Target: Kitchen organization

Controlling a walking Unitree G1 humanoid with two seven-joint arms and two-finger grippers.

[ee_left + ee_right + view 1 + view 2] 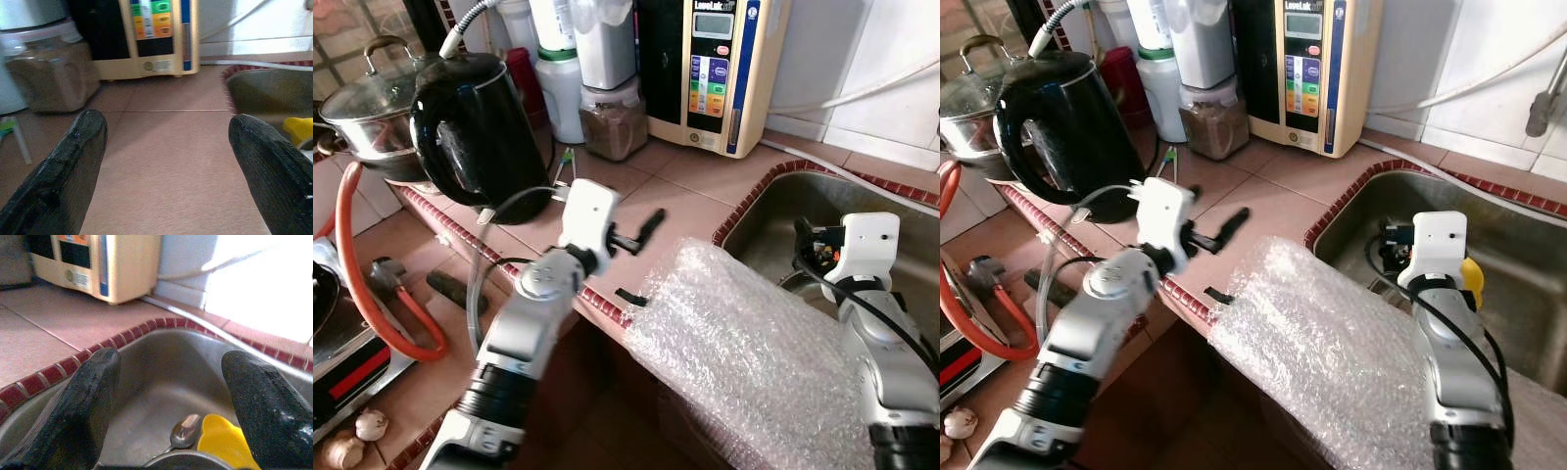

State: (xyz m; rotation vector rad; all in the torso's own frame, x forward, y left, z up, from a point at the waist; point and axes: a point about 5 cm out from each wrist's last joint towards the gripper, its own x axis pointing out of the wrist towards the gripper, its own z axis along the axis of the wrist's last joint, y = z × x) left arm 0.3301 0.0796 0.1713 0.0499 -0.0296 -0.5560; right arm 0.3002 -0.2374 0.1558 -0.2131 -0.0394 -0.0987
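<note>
Left eye view, working left to right. Standing at far left on the tiled counter: lidded steel pot, then black kettle, then jar of brown powder and the beige water unit against the wall.

Hovering over bare tile just right of the kettle — left gripper, fingers spread wide with nothing between them; confirming in left wrist view, both fingers framing empty counter, sink corner and a bit of yellow lying ahead and toward the robot's right.

Draping over the counter's front edge between the two arms: sheet of bubble wrap.

Hanging inside the sink at right — right gripper, fingers likewise parted and empty. Lying directly ahead and below in right wrist view: spoon, handle running down toward the camera, bowl pointing away, touching a yellow item beside it.

Judging the spoon and yellow item as the likely targets: right arm clearly nearer, approach going forward and down between the open fingers.
</note>
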